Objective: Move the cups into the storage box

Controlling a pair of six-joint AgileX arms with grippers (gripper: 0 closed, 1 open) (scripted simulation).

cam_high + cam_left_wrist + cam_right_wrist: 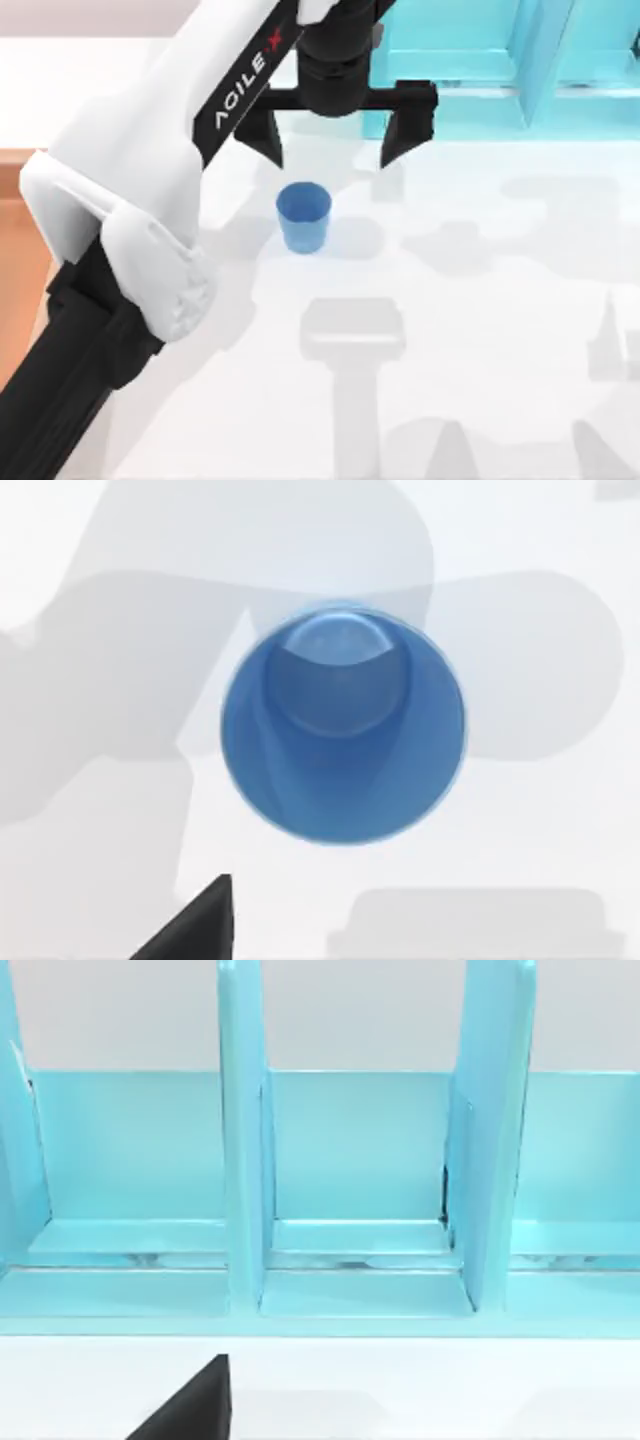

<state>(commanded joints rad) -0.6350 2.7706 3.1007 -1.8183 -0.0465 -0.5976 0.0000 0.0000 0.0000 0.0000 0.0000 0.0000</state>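
One blue cup (303, 216) stands upright on the white tabletop (480, 330), near the middle. The left gripper (333, 150) hangs just behind it – its fingers (268, 137) are spread wide and touch nothing. In the left wrist view the cup (343, 723) shows its open mouth. At the left edge, a strip of the storage box (15, 260) appears. The turquoise shelf unit (350, 1190) stands at the back. For the right gripper, I cannot tell the state.
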